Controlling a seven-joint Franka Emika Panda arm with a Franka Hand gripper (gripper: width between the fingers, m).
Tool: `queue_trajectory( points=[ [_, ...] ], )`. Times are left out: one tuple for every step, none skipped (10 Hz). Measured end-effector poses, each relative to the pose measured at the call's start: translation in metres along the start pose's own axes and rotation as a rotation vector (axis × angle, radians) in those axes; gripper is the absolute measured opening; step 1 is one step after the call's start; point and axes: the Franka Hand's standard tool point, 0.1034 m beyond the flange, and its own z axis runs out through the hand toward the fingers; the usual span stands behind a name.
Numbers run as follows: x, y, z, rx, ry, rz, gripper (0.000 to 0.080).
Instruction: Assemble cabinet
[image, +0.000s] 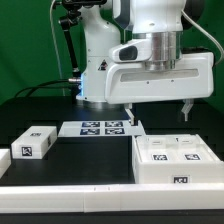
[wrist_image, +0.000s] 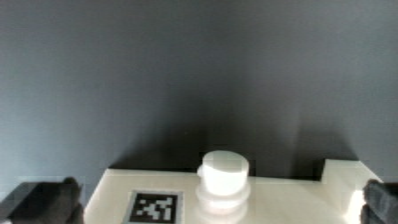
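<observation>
The white cabinet box (image: 172, 160) lies on the black table at the exterior view's right, with tags on its top and front. My gripper (image: 159, 112) hangs above its far edge, open wide and empty, fingers apart from it. In the wrist view the gripper (wrist_image: 208, 205) has dark fingertips (wrist_image: 39, 200) at both lower corners. Between them is a white cabinet part (wrist_image: 285, 195) with a square tag (wrist_image: 157, 206) and an upright round white peg (wrist_image: 222, 180). A loose white cabinet block (image: 37, 143) with tags lies at the exterior view's left.
The marker board (image: 100, 128) lies flat on the table behind the middle. Another white tagged piece (image: 4, 160) shows at the left edge. A long white rail (image: 70, 196) runs along the front. The robot base (image: 95, 60) stands behind.
</observation>
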Motion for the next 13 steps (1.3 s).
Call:
queue_trajectory(
  points=[
    [0.000,0.000,0.000,0.001,0.000,-0.002,0.0796],
    [0.000,0.000,0.000,0.001,0.000,-0.003,0.0796],
    [0.000,0.000,0.000,0.001,0.000,-0.004,0.0796],
    [0.000,0.000,0.000,0.001,0.000,-0.004,0.0796],
    [0.000,0.000,0.001,0.001,-0.001,-0.004,0.0796],
    [-0.005,0.003,0.010,-0.001,-0.017,0.018,0.0796],
    [-0.005,0.007,0.015,0.001,-0.030,0.048,0.0796],
    [0.002,0.006,0.017,0.003,-0.033,0.067,0.0796],
    [0.011,0.007,0.023,0.007,-0.028,0.073,0.0796],
    [0.015,0.006,0.031,0.010,-0.027,0.078,0.0796],
    [0.016,0.001,0.033,0.011,-0.027,0.073,0.0796],
    [0.016,0.002,0.032,0.011,-0.027,0.067,0.0796],
    [0.016,0.001,0.033,0.011,-0.028,0.067,0.0796]
  ],
)
